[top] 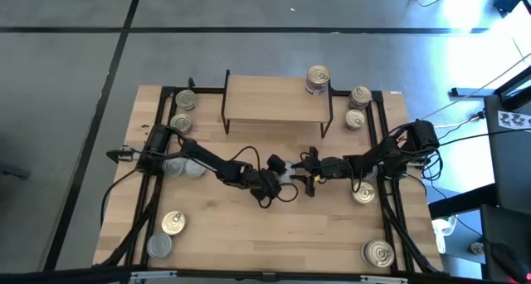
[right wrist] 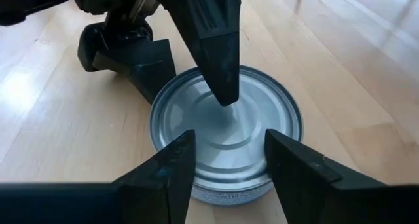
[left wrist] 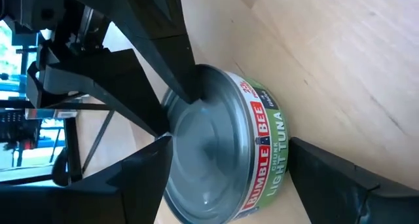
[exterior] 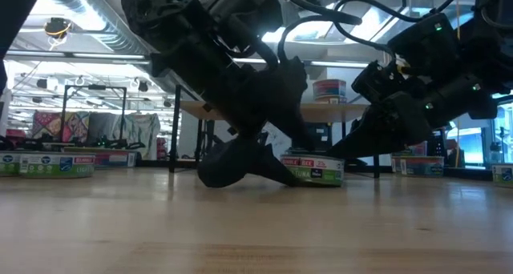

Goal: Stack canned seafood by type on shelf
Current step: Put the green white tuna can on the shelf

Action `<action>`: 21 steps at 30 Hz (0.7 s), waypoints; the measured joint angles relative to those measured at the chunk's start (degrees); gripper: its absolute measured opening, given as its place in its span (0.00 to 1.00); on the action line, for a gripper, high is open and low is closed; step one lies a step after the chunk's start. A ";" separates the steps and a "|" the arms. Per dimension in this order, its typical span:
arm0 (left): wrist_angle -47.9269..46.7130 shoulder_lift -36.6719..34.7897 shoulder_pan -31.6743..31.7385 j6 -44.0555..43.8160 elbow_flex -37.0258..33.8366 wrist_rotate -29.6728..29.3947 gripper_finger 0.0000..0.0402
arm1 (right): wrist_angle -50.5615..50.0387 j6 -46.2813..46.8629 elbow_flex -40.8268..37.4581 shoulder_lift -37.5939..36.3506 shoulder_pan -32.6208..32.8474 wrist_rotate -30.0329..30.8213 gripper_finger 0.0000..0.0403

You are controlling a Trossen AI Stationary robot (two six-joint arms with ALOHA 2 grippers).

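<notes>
Bench state, left to right.

Left gripper (top: pixel 276 178): at table centre, low on the wood. Claw stands wide. One finger (left wrist: pixel 137 178) lies over the silver lid of the tuna tin (top: pixel 287 174); the other sits against the tin's labelled side wall, on the tabletop (top: pixel 249 234). No firm clamp can be made out. The tin stands flat on the wood.

Tin label in the left wrist view: Bumble Bee, light tuna; plain silver-grey lid up.

Right gripper (top: pixel 310 169): directly across the tin from the left claw, nearly meeting it. Claw is partly spread and holds nothing. Its two fingers (right wrist: pixel 167 171) straddle the near rim of the lid, with bare lid showing between them.

Other tins, placed from the claws:
- Far out behind the left claw: two gold-lid tins (top: pixel 182 110) by the shelf's left end, two silver-lid tins (top: pixel 184 168) under the left arm, and a gold (top: pixel 173 224) and a silver (top: pixel 158 246) near the front corner.
- Beyond both claws: shelf (top: pixel 265 101), with a gold-lid tin (top: pixel 317 78) on its right end.
- Behind the right claw: two gold tins (top: pixel 358 107) beside the shelf's right end, a gold and a silver under the right arm, and a gold one (top: pixel 377 253) at the front corner.
</notes>
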 joint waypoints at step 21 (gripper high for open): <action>-2.15 -0.33 0.92 -5.23 -0.48 4.54 0.73 | 4.35 0.42 -0.09 -0.83 0.14 0.48 0.45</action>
